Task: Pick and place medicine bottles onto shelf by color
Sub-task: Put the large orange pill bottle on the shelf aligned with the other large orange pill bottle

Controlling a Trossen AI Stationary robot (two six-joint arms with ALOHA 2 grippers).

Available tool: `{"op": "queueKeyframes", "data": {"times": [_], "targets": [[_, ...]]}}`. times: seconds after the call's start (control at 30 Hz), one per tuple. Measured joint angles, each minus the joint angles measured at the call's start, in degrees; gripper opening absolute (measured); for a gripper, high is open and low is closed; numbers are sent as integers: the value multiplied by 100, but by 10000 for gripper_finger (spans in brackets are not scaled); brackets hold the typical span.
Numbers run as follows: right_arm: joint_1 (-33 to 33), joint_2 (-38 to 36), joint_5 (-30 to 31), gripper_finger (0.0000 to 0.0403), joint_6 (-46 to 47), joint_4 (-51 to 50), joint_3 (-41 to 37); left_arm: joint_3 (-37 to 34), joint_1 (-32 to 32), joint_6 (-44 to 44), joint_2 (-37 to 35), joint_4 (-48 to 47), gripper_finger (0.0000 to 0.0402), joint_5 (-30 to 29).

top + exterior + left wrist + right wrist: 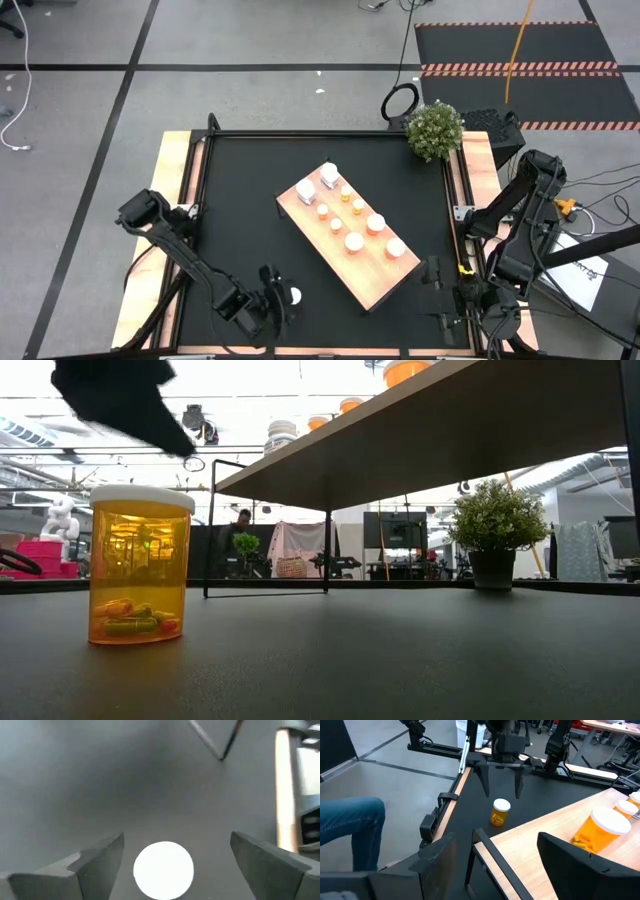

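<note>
One orange medicine bottle with a white cap (140, 565) stands upright on the black mat near the table's near left; it also shows in the high view (294, 296). My left gripper (175, 840) hangs open just above it, one finger on either side of the cap (163, 870), touching nothing. The shelf (375, 280), a pale wood board, stands slantwise at mid-table. It carries several orange bottles (352, 242) and white bottles (328, 176). My right gripper (505, 865) waits open and empty at the table's near right (432, 285).
A potted plant (435, 130) stands at the table's far right corner. In the low view the shelf (430, 430) is raised on thin legs, with free mat under it. A person's leg in jeans (350, 830) shows beyond the table's near side.
</note>
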Motion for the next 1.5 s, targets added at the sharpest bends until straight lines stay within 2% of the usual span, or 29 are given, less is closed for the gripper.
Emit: {"op": "queueKeyframes", "data": {"times": [0.2, 0.3, 0.4, 0.57, 0.83, 1.03, 1.5], "targets": [[0, 0, 0, 277, 23, -17, 0, 847, 79, -19, 92, -971, 317, 172], [0, 0, -6, 277, 74, -26, 0, 1167, 106, 120, 184, -1241, 298, 229], [0, 0, -15, 277, 83, -26, 0, 1232, 136, 82, 262, -1101, 291, 655], [0, 2, -18, 277, 84, -22, 0, 1235, 191, 1, 325, -1178, 308, 1125], [22, 2, -21, 277, 94, -7, 0, 1233, 126, 249, 448, -1474, 336, 951], [22, 2, -24, 277, 87, -9, 0, 1222, 176, 225, 739, -1832, 394, 671], [22, 2, -35, 277, 74, -22, 0, 1229, 386, 142, 863, -1824, 383, 1163]]}}
